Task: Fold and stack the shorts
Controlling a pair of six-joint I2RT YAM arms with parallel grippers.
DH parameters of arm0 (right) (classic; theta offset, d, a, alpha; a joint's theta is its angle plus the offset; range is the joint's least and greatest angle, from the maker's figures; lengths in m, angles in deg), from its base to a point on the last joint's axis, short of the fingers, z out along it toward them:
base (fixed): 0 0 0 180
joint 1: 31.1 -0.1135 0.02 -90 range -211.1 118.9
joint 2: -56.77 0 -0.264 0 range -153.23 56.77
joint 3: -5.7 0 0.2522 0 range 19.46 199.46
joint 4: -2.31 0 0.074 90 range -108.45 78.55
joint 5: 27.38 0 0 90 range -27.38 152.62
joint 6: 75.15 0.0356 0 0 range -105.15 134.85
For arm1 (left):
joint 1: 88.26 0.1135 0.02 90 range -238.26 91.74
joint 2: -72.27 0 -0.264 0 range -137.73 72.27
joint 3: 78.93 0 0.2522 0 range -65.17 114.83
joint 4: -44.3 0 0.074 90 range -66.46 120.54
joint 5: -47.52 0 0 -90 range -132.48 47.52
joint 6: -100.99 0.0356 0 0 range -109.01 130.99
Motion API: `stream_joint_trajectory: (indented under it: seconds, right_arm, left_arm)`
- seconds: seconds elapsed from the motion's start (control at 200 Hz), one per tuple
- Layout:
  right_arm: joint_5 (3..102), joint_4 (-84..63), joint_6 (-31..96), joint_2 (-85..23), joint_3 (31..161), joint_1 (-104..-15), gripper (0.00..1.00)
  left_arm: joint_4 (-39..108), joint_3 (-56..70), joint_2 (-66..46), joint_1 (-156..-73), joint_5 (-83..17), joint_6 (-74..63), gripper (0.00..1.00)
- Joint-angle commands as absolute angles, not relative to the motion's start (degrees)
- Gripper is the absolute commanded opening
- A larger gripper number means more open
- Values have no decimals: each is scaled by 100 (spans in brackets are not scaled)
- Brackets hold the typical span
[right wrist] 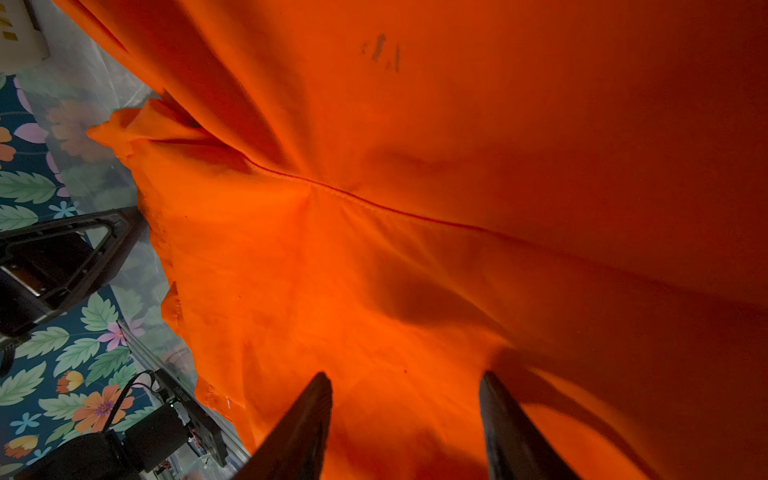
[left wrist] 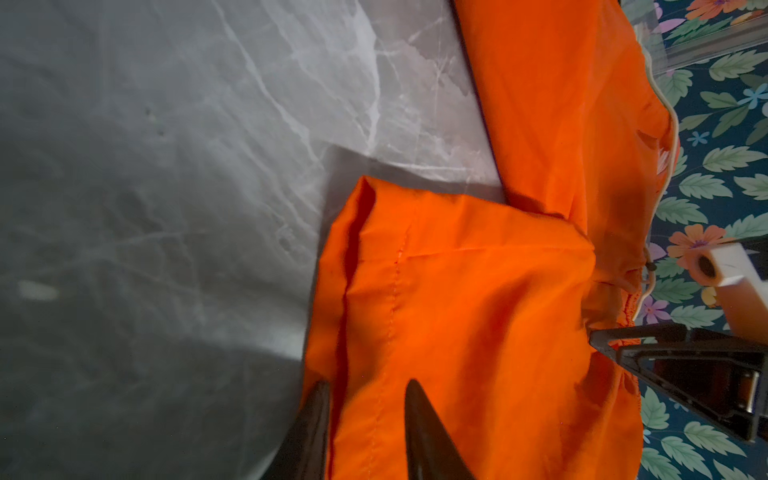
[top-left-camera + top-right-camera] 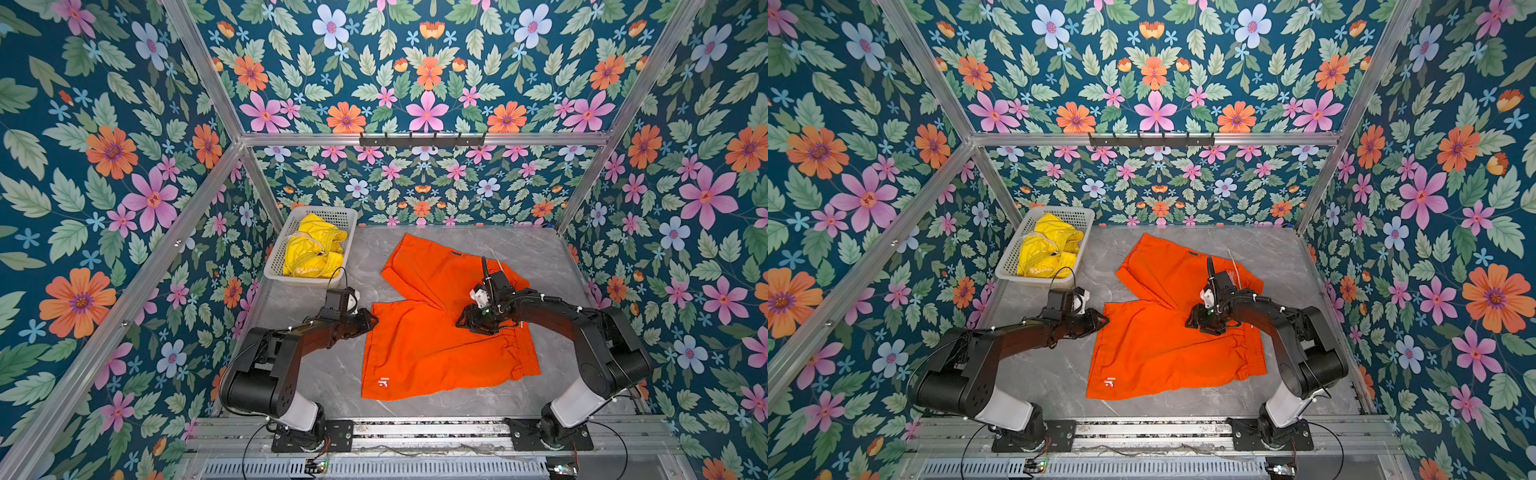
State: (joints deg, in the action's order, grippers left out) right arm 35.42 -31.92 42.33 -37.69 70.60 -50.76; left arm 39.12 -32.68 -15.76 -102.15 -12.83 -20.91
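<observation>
Presently, orange shorts [image 3: 419, 345] readied for a first fold.
Spread on the table [image 3: 316, 374], one leg hem sits between the narrow, unclosed jaws of the left gripper [image 2: 365, 399], likely for lifting; the right gripper [image 1: 405, 386], jaws wide, steadies mid-garment; yellow shorts [image 3: 311, 253] wait in the far basket [image 3: 332, 214].

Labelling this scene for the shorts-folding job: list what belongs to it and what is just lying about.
Belongs to the job:
- orange shorts, spread on the table
- yellow shorts, crumpled in the basket

Just lying about:
- the basket itself
- hook rail on the back frame
</observation>
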Motion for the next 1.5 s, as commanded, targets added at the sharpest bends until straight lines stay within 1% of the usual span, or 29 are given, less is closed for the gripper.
stream_joint_trajectory:
  seconds: [0.0, 0.22, 0.34, 0.43, 0.595, 0.665, 0.74, 0.835, 0.9, 0.97, 1.005, 1.095, 1.335, 1.415, 1.495]
  right_arm:
    - [3537, -3096, 4298, -3771, 7037, -5083, 57]
    - [3546, -3105, 4298, -3776, 7001, -5077, 57]
    - [3563, -3114, 4290, -3753, 6992, -5078, 57]
    - [3562, -3118, 4289, -3740, 6990, -5079, 57]
    - [3576, -3118, 4297, -3719, 6972, -5078, 57]
    - [3581, -3120, 4299, -3708, 6967, -5079, 57]
    - [3581, -3122, 4302, -3697, 6965, -5074, 57]
    - [3572, -3132, 4307, -3681, 6964, -5087, 57]
    - [3581, -3126, 4308, -3666, 6964, -5085, 57]
    - [3596, -3140, 4306, -3655, 6964, -5079, 57]
    - [3620, -3156, 4296, -3661, 6958, -5083, 57]
    - [3736, -3251, 4279, -3700, 6943, -5077, 57]
    - [3958, -3373, 4240, -3598, 6869, -5077, 57]
    - [3959, -3365, 4237, -3581, 6874, -5077, 57]
    - [3959, -3361, 4226, -3594, 6879, -5077, 57]
  left_arm:
    - [4061, -3222, -1663, -10210, -1198, -1975, 32]
    - [4134, -3177, -1824, -10215, -1177, -1926, 33]
    - [4209, -3186, -1809, -10208, -1095, -1951, 28]
    - [4271, -3194, -1774, -10215, -1047, -1968, 21]
    - [4328, -3179, -1746, -10212, -993, -1943, 17]
    - [4337, -3173, -1775, -10210, -971, -1940, 18]
    - [4337, -3160, -1831, -10207, -977, -1908, 23]
    - [4369, -3172, -1914, -10213, -963, -1896, 23]
    - [4390, -3177, -1956, -10215, -948, -1897, 19]
    - [4382, -3137, -1955, -10213, -913, -1881, 10]
    - [4349, -3103, -1912, -10209, -915, -1872, 7]
    - [4216, -2999, -1678, -10193, -938, -1863, 2]
    - [3774, -2610, -868, -10024, -1252, -1660, 1]
    - [3748, -2504, -881, -9946, -1352, -1537, 1]
    - [3605, -2355, -1129, -9861, -1332, -1384, 1]
